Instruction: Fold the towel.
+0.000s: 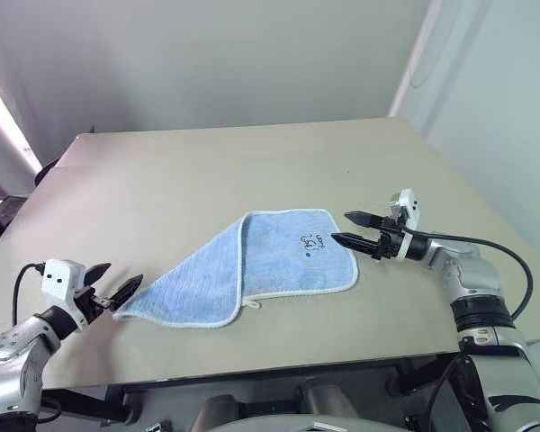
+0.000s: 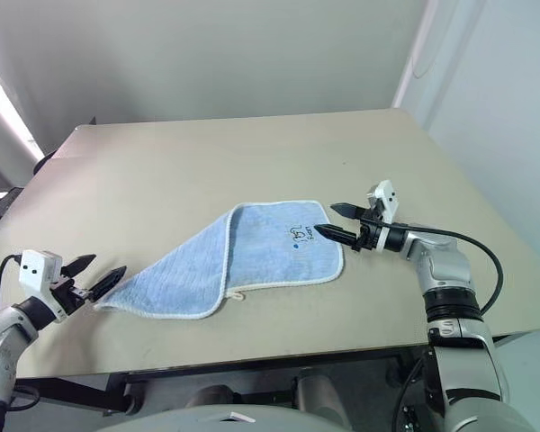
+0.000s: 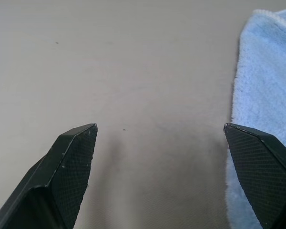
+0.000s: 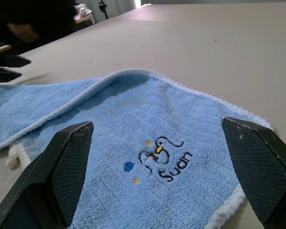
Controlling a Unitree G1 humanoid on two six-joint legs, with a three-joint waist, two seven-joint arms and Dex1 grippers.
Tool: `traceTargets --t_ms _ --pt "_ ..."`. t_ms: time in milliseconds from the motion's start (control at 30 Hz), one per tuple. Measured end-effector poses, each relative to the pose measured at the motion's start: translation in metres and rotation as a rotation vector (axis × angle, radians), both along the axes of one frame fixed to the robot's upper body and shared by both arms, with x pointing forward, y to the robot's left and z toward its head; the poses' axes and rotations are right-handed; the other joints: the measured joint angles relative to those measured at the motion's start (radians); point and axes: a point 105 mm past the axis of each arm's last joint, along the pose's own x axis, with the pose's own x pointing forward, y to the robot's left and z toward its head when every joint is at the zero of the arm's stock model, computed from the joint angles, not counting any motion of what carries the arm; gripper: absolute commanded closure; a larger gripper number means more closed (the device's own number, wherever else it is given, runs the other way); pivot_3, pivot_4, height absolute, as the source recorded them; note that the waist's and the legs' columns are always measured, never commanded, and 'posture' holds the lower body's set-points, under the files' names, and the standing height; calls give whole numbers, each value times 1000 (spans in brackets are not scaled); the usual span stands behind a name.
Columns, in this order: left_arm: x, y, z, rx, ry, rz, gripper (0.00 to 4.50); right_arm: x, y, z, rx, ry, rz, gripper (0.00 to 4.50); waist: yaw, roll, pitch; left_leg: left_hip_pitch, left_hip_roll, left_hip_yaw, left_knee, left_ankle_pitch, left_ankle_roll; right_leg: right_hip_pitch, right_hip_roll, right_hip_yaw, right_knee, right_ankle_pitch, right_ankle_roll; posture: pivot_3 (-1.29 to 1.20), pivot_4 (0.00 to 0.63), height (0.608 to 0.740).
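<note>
1. Beige table (image 1: pixel 207 171) stands before a plain pale wall.
2. Light blue towel (image 1: pixel 288 256) lies near the table's front edge, partly folded: its left part is turned over into a triangular flap, white edging showing. A dark logo (image 1: pixel 311 241) faces up near the right corner; a small white loop (image 1: pixel 254 305) sticks out at the front edge.
3. Left gripper (image 1: pixel 115 280): fingers apart, empty, at the flap's left tip.
4. Right gripper (image 1: pixel 349 229): fingers apart, empty, just over the towel's right edge beside the logo.
</note>
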Motion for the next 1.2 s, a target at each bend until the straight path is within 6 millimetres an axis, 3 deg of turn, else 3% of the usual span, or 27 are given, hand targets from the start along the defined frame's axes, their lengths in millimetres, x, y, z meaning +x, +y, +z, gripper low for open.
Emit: traceTargets --t_ms 300,533,667,867,1033,1133,1200 --pt "16 -3 15 3 -63 1 17 18 7 2 5 -28 -72 0 0 0 0 -1 0 0 3 0 0 0 -1 0 0 0 1 0 0 740" --pt "8 -20 8 -38 -23 -56 17 57 15 -15 -66 94 -251 0 -3 0 1 -1 0 0 5 0 0 0 -1 1 3 0 -1 0 0 740" --pt "3 -20 1 -40 8 -53 17 73 19 -29 -129 194 -372 0 -2 1 1 -2 0 0 5 0 0 0 -1 1 2 -1 -2 0 0 740" --pt "3 -30 -6 -43 14 -55 17 78 24 -46 -202 274 -461 0 -3 1 1 -3 0 0 5 0 0 -1 -2 1 1 1 0 0 0 740" --pt "5 -34 -1 -35 -10 -41 17 81 30 -49 -290 230 -468 0 -5 1 1 -2 0 0 5 0 0 0 -2 1 2 1 0 0 0 740" --pt "6 -35 2 -30 -27 -32 0 82 33 -50 -322 216 -477 596 -8 1 1 -2 0 0 6 0 0 0 -1 1 2 1 0 0 0 740" --pt "5 -35 5 -25 -38 -29 0 83 33 -51 -349 205 -491 1297 -12 1 1 -2 0 0 5 0 0 0 -1 1 2 1 0 0 0 740"
